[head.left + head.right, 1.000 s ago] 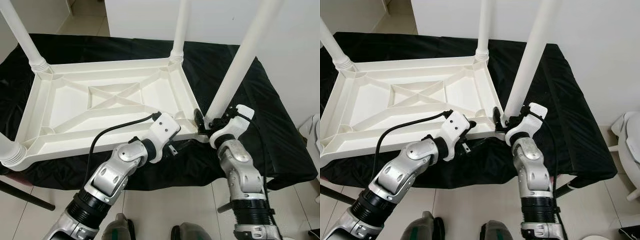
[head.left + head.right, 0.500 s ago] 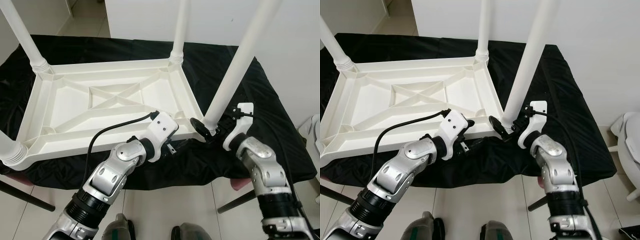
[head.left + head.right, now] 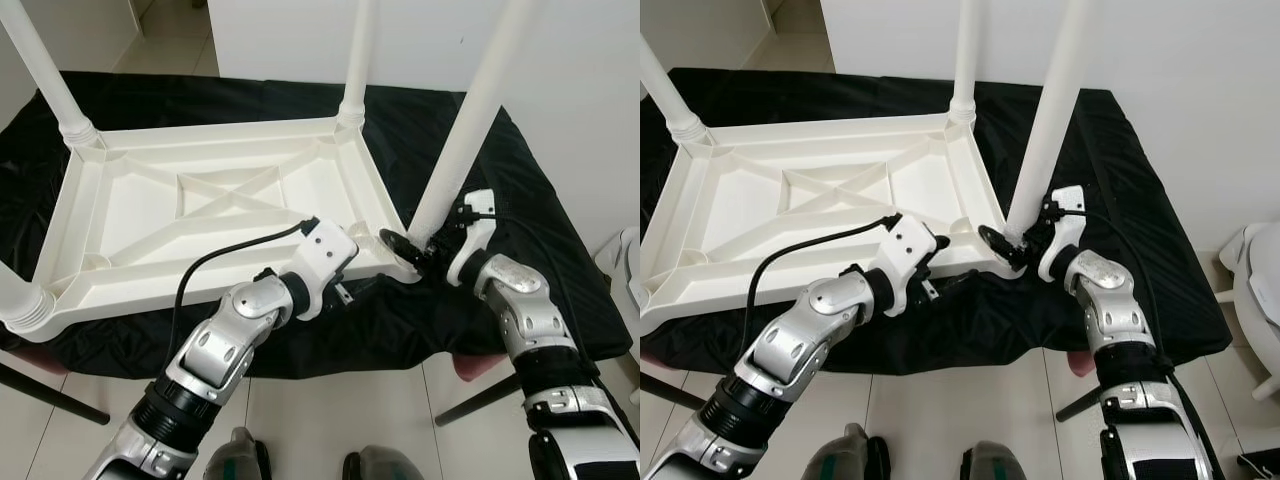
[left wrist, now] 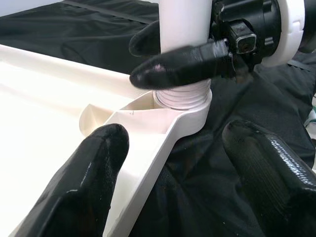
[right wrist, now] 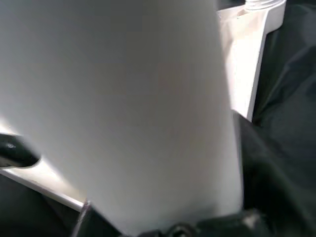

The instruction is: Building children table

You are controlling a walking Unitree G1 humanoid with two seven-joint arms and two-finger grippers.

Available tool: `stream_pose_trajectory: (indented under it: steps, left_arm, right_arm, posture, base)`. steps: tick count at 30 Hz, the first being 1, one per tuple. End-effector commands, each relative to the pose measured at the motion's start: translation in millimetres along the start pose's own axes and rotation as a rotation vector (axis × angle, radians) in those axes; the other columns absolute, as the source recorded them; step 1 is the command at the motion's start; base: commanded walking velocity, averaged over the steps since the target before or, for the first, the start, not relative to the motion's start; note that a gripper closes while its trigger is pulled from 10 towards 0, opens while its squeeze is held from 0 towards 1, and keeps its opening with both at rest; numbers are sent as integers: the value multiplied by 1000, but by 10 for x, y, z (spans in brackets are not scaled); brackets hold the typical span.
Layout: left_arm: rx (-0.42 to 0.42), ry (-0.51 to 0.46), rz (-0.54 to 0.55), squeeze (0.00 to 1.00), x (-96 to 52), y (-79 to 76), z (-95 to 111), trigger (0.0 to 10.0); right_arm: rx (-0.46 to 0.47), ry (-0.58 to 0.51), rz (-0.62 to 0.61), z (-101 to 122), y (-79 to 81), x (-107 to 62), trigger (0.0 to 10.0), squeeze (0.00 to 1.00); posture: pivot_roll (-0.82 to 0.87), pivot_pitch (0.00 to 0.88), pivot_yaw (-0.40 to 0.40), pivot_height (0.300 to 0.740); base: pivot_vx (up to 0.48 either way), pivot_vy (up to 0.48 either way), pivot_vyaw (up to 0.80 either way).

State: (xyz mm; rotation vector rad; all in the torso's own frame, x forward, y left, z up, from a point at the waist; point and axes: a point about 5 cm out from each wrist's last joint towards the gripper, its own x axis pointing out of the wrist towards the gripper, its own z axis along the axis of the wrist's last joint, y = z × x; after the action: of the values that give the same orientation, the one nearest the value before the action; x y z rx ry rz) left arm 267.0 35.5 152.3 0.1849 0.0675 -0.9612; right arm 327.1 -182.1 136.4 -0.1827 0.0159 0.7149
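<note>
At corner socket (image 4: 185,101), right gripper (image 3: 415,250) clasps leg (image 3: 465,130).

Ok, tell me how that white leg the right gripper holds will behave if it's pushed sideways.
The leg looks like stiff, smooth plastic, so it may slip in the right gripper. Tall and slim, seated in the tabletop corner socket, it would probably lever there rather than bend.

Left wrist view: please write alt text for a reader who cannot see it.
The right gripper clasps the base of a white plastic table leg seated in the corner socket of the upturned white plastic tabletop. The left gripper's black fingers are open in the foreground, one over the tabletop's edge, the other over black cloth.
</note>
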Motion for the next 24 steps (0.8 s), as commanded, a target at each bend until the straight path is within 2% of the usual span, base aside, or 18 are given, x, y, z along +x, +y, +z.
stream_pose_trajectory:
  steps: [1, 9, 10, 15, 19, 24]
  left_arm:
    - [2, 5, -31, 0, -1, -15, 13, 10000]
    - [3, 4, -46, 0, 2, -35, 21, 10000]
    - [2, 4, -47, 0, 2, -38, 21, 10000]
    - [0, 4, -50, 0, 4, -50, 18, 10000]
    - [-2, 4, -50, 0, 0, -63, 13, 10000]
    - [-5, 5, -51, 0, -1, -81, 7, 10000]
  right_arm:
    - [-18, 0, 30, -2, 31, 24, 0, 0]
    - [-4, -11, 3, -48, 8, -18, 0, 0]
    - [-1, -11, -12, -48, 0, -25, 10000, 0]
    - [6, -2, -47, -58, -9, -37, 10000, 0]
    - [25, 38, -125, -95, 26, -16, 10000, 0]
    - [109, -1, -229, -57, 185, 71, 10000, 0]
  posture:
    - [-158, 17, 16, 740]
    - [-164, 20, 18, 740]
    - [-166, 23, 17, 740]
    - [-163, 24, 13, 740]
    - [-162, 25, 9, 740]
    - [-165, 21, 3, 740]
  base:
    - [0, 0, 0]
    - [0, 0, 0]
    - [0, 0, 0]
    - [0, 0, 0]
    - [0, 0, 0]
    - [0, 0, 0]
